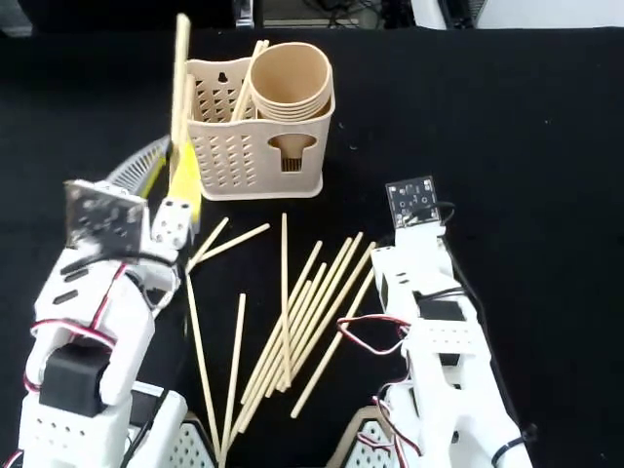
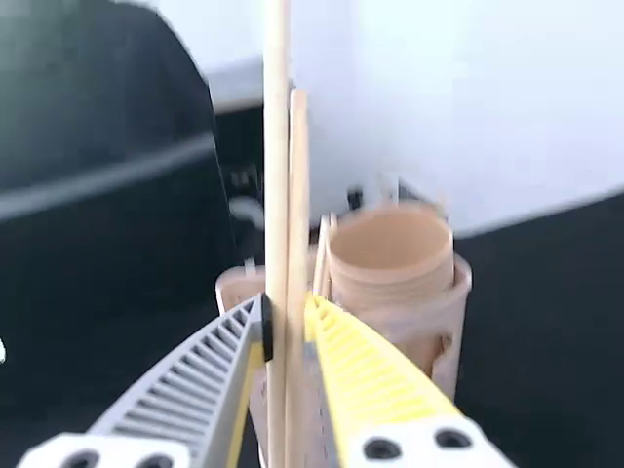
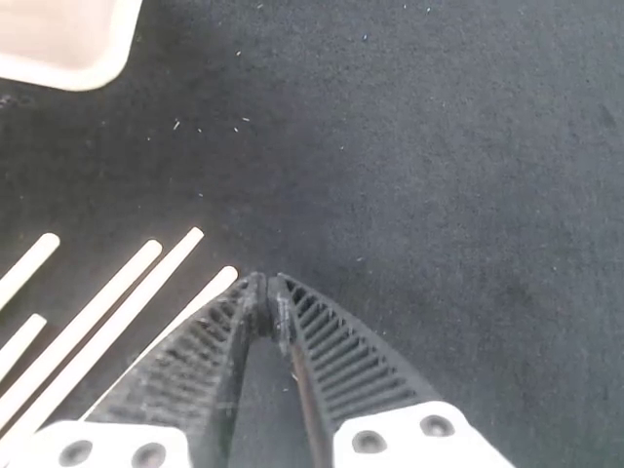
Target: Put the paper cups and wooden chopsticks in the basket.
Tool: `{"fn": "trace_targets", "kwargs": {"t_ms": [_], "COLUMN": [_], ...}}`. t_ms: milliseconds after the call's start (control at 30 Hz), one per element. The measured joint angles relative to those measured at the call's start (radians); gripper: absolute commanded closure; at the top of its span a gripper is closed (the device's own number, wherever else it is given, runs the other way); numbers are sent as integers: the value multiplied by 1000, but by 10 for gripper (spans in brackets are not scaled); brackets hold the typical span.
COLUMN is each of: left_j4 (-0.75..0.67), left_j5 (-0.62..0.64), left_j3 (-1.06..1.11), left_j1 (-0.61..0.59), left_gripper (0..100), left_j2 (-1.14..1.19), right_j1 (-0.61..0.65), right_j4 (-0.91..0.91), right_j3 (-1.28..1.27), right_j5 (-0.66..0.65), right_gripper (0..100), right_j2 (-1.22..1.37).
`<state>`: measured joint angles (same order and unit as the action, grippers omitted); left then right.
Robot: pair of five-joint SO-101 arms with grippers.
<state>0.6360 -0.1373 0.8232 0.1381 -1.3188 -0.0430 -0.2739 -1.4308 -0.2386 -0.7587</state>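
**Left arm is holding two chopsticks upright beside the basket**

At the bottom centre of the high view, a scatter of loose pale wooden chopsticks [image 1: 302,312] is lying on the black cloth-covered table [image 1: 526,127]. Most are fanning from lower left to upper right between the two arms. The right gripper [image 3: 265,297] is sitting close above the cloth beside some of those stick ends, its dark jaws pressed together with nothing between them.

Further up on the left, the left gripper [image 1: 173,156], one finger grey and one yellow, is clamping a pair of held chopsticks [image 1: 180,78] near their lower part. They are standing nearly vertical, with long ends rising above the jaws.

Beyond it, at upper centre, the cream perforated plastic basket [image 1: 244,156] is standing upright. A stack of tan paper cups [image 1: 291,78] is nesting in its right compartment, and a stick or two is leaning in the left one.

The held pair is hanging just at the basket's left wall, so the open left compartment is lying to the gripper's right in the frame. The left arm is by far the nearer, and the coming move looks like a short sideways shift over the rim before letting go.
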Motion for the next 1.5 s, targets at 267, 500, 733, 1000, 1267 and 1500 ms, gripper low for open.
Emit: {"fn": "trace_targets", "kwargs": {"t_ms": [267, 500, 733, 1000, 1267, 1500], "left_j4": [-485, -763, -868, -881, -881, -881], "left_j5": [0, 0, 0, 0, 0, 2], "left_j3": [17, -57, -229, -275, -203, -109], "left_j1": [0, 0, 0, -31, -63, -63], "left_gripper": [970, 970, 970, 970, 970, 963], "left_j2": [130, 423, 701, 927, 991, 936], "right_j1": [0, 0, 0, 0, 0, 0], "right_j4": [0, 0, 0, 0, 0, 0], "right_j3": [0, 0, 0, 0, 0, 0], "right_j5": [0, 0, 0, 0, 0, 0], "right_gripper": [979, 979, 979, 979, 979, 979], "right_j2": [0, 0, 0, 0, 0, 0]}}
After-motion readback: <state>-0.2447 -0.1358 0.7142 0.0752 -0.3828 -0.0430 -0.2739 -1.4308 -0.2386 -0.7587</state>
